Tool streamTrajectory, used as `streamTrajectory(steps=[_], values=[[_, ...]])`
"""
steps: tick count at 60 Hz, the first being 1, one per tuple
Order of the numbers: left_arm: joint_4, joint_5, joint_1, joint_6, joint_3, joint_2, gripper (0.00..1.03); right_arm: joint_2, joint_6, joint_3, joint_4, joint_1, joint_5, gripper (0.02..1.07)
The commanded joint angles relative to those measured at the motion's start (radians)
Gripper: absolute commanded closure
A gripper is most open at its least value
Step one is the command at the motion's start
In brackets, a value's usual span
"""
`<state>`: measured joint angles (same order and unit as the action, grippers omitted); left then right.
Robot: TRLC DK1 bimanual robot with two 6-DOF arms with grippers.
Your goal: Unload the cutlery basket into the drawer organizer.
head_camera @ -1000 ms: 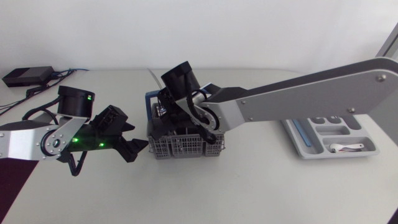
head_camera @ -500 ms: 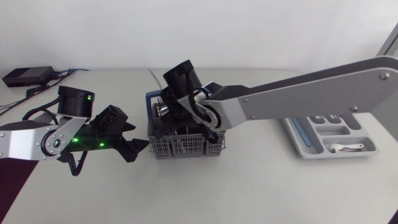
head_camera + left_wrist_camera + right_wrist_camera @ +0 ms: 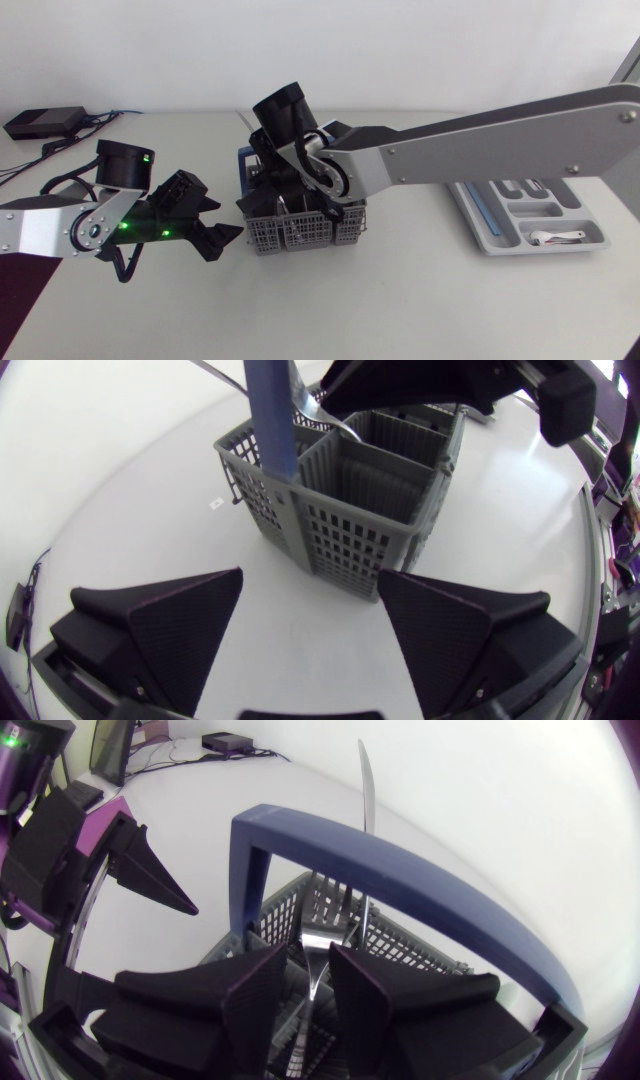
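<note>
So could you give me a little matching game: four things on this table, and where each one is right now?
1 grey plastic cutlery basket with blue handle
2 white drawer organizer tray
3 left pincer
4 right pincer

a open, beside the basket
b far right of the table
c above the basket
d middle of the table

Pairs: 1-d, 2-b, 3-a, 4-c

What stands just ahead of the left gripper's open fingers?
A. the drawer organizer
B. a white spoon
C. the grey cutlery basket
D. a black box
C: in the left wrist view the grey cutlery basket stands just ahead of the left gripper, whose fingers are spread apart.
</note>
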<state>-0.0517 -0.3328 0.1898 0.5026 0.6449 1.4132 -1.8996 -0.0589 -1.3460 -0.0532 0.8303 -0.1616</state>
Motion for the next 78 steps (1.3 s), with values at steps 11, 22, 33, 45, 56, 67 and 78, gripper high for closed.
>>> streamTrajectory(steps=[11,22,33,45,56,67,78], values=[[-0.014,-0.022,-0.02,0.03,-0.028,0.033,0.1,-0.041,0.014,-0.005,-0.008,0.004,-0.01,0.74],[-0.019,-0.031,-0.024,0.03,-0.03,0.038,0.1,-0.041,0.018,0.048,0.03,0.004,-0.015,0.74],[-0.022,-0.032,-0.029,0.03,-0.031,0.044,0.1,-0.052,0.014,0.079,0.052,0.004,-0.035,0.74],[-0.034,-0.034,-0.03,0.031,-0.039,0.05,0.1,-0.064,0.014,0.091,0.084,0.007,-0.044,0.87],[-0.037,-0.04,-0.036,0.031,-0.04,0.052,0.1,-0.081,0.011,0.087,0.085,0.007,-0.044,0.94],[-0.04,-0.04,-0.036,0.031,-0.042,0.061,0.1,-0.087,0.013,0.096,0.087,0.006,-0.029,1.0],[-0.043,-0.04,-0.036,0.031,-0.045,0.066,0.1,-0.081,0.008,0.114,0.115,0.006,-0.024,1.01]])
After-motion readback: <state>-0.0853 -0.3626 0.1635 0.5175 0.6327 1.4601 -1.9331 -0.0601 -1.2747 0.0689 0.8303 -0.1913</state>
